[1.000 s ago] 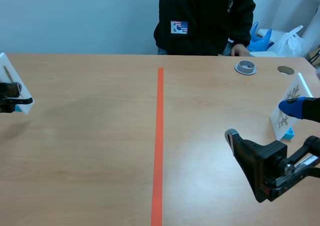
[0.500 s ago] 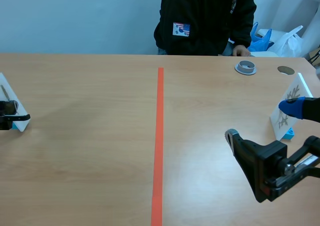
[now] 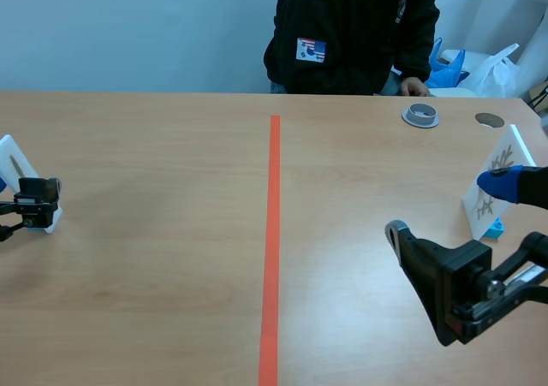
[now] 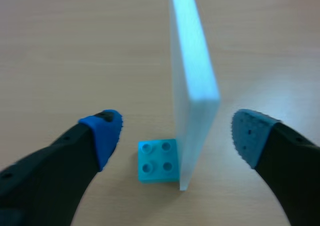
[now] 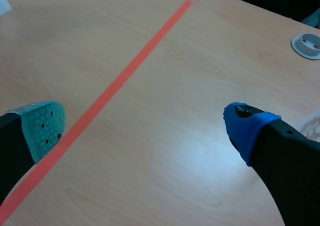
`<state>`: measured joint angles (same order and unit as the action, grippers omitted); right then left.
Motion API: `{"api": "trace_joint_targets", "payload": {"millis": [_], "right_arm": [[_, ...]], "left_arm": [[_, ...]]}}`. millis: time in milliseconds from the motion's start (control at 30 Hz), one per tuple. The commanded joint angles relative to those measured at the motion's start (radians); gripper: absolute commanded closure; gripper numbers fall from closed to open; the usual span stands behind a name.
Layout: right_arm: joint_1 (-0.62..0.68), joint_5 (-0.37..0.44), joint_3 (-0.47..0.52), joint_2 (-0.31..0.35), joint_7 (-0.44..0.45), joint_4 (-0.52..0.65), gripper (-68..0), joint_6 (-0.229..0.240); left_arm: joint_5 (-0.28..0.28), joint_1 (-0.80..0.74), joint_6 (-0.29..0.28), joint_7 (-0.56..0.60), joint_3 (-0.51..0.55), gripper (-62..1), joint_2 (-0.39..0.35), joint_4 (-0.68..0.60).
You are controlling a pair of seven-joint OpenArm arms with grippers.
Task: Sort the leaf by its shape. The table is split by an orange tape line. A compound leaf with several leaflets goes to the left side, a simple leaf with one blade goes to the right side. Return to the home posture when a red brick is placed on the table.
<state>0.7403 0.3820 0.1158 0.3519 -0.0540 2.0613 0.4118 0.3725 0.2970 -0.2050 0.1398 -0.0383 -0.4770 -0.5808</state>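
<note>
Tabletop [image 3: 171,249] now bears leaf card [image 4: 192,70]; left end effector [image 4: 176,128] released.

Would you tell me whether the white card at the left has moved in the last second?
Yes. The white card has come lower in the scene view, away from the table's far edge and toward the robot's side.

Left card [image 4: 192,80]: from the left wrist I saw only its edge; the leaf face was turned away.
Left arm [image 3: 26,204]: only its tip lay inside the scene's edge.
Right card [image 3: 503,157]: a pad [image 3: 501,183] of the right gripper [image 3: 445,206] covered its middle; I couldn't count leaflets.
Blue block [image 3: 494,228]: mostly behind that card.
Person [image 3: 351,35]: cut off above the chest.
</note>
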Motion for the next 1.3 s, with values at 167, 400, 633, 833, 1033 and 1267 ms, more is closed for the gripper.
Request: {"api": "trace_joint_targets", "payload": {"millis": [167,400,633,833,1033,1267], "right_arm": [[-0.012,0.007,0.009,0.005,0.014,0.003,-67.9,0.0],[-0.012,0.007,0.009,0.005,0.015,0.003,-67.9,0.0],[-0.012,0.006,0.01,0.005,0.015,0.003,-67.9,0.0],[-0.012,0.006,0.01,0.005,0.015,0.003,-67.9,0.0],[-0.012,0.006,0.031,0.005,0.015,0.003,-67.9,0.0],[-0.012,0.007,0.089,0.005,0.015,0.003,-67.9,0.0]], "left_arm": [[0.092,0.013,-0.007,-0.084,0.007,-62.3,-0.065,-0.156],[0.111,0.013,-0.031,-0.27,0.042,-62.3,-0.094,-0.315],[0.13,0.012,-0.094,-0.462,0.074,-62.3,-0.094,-0.469],[0.172,-0.069,-0.147,-0.543,0.074,-62.3,-0.084,-0.65],[0.189,-0.243,-0.177,-0.557,0.074,-62.3,-0.066,-0.867],[0.185,-0.484,-0.177,-0.555,0.074,-62.3,-0.006,-1.072]]}}
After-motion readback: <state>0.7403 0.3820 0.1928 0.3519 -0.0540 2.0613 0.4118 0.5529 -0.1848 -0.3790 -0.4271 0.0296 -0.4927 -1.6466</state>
